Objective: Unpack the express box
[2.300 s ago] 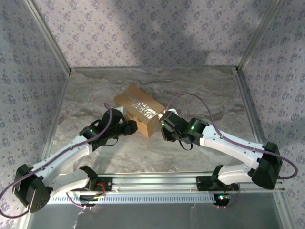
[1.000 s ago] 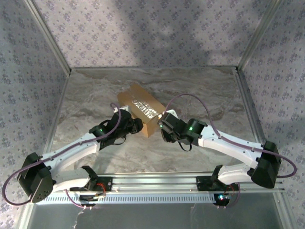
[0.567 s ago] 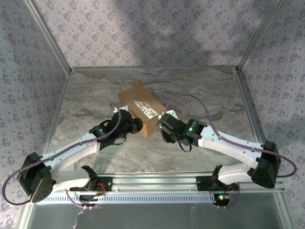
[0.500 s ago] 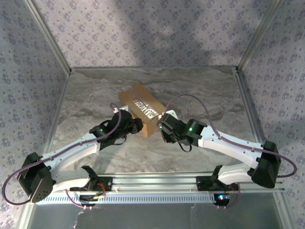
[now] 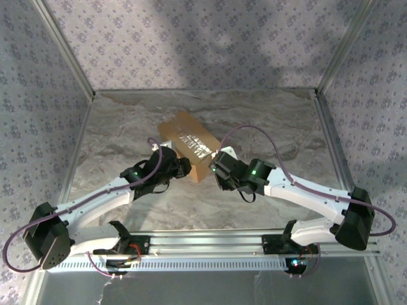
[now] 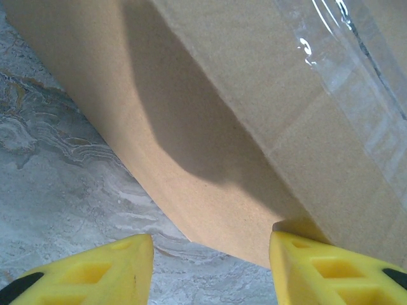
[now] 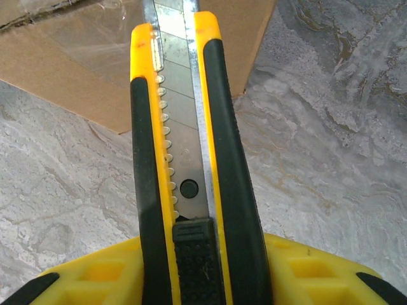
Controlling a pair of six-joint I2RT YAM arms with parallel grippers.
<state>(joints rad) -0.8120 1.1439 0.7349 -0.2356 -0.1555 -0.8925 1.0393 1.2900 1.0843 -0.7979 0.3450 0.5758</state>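
Observation:
The express box [image 5: 186,137], brown cardboard with shiny clear tape [image 6: 346,70] on its seam, lies flaps shut on the marble table, turned at an angle. My left gripper [image 5: 185,169] is at its near left corner, open; in the left wrist view the right fingertip [image 6: 318,267] touches the box wall [image 6: 210,140] and the left fingertip [image 6: 121,267] stands clear over the table. My right gripper [image 5: 217,173] is shut on a yellow-and-black utility knife [image 7: 191,159], whose blade points at the box's near right end [image 7: 76,76].
The grey marble table [image 5: 267,127] is fenced by patterned walls and metal posts on three sides. A metal rail [image 5: 203,244] with both arm bases runs along the near edge. Bare table lies left, right and behind the box.
The left arm shifted a little at the box's near left corner and the box turned slightly. In the last second both arms have hardly moved.

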